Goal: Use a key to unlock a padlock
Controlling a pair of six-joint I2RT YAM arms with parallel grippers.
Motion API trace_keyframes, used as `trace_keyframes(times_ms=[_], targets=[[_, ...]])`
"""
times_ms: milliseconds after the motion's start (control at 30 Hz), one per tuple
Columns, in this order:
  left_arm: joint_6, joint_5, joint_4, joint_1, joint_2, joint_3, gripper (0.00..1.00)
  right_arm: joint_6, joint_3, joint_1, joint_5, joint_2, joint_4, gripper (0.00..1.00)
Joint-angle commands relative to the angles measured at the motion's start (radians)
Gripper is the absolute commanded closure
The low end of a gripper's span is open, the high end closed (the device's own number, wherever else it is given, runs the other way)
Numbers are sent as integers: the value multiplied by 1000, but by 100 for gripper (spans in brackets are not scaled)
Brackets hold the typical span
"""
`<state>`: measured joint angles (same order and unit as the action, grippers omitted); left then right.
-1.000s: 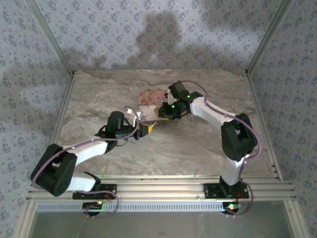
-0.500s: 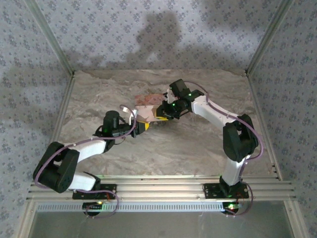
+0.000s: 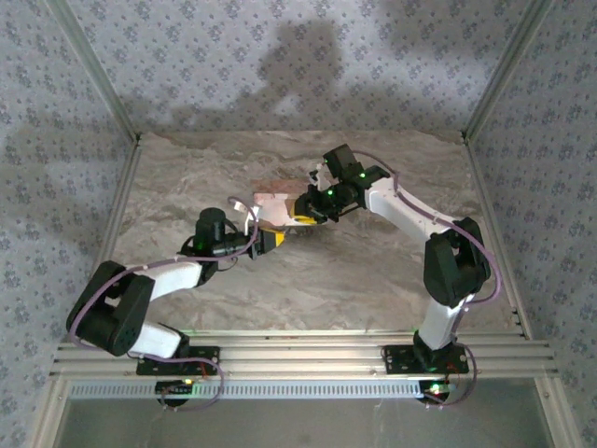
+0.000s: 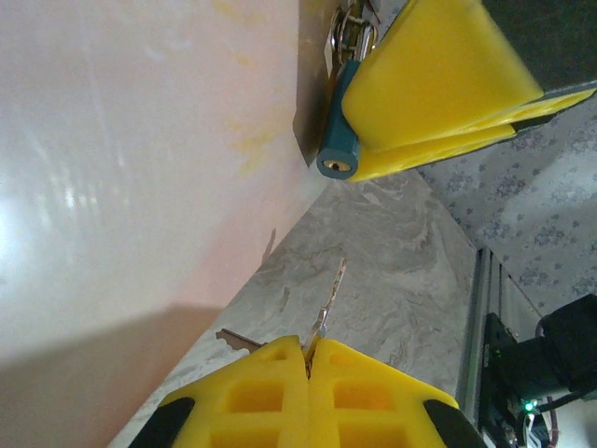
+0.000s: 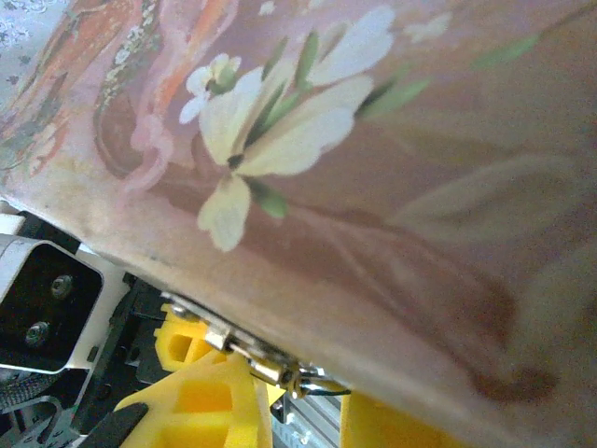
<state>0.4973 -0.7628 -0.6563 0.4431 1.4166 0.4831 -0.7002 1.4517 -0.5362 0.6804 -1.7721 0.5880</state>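
Reaching in from the near left corner, the left arm was seen bent sharply at the elbow, with its forearm laid low across the counter (image 3: 373, 271) toward the middle. The left claw (image 3: 271, 240) was clenched on a thin key (image 4: 331, 297). The right arm was raised from its base, folded at the elbow and angled back toward the left. The right claw (image 3: 305, 216) was brought close to the left one beside the pink flowered box (image 3: 273, 202).

The padlock (image 4: 338, 149) was grasped by the right claw, pinched between its yellow fingers (image 4: 438, 89), just beside the box's edge. In the left wrist view its long axis was set nearly upright and slightly slanted, with the metal loop at the top and the brass keyhole end turned down toward the key. The key's blade was pointed up at that keyhole, roughly in line with the padlock. A clear gap was left between the blade's tip and the padlock.
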Motion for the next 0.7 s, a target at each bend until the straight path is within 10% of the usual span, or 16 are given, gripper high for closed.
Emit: trace_keyframes(times_ms=[0, 667], targets=[[15, -38, -52, -1, 12, 35, 100, 1, 28, 1, 44, 64, -60, 100], [23, -11, -79, 14, 59, 90, 100, -15, 3, -12, 31, 66, -92, 100]])
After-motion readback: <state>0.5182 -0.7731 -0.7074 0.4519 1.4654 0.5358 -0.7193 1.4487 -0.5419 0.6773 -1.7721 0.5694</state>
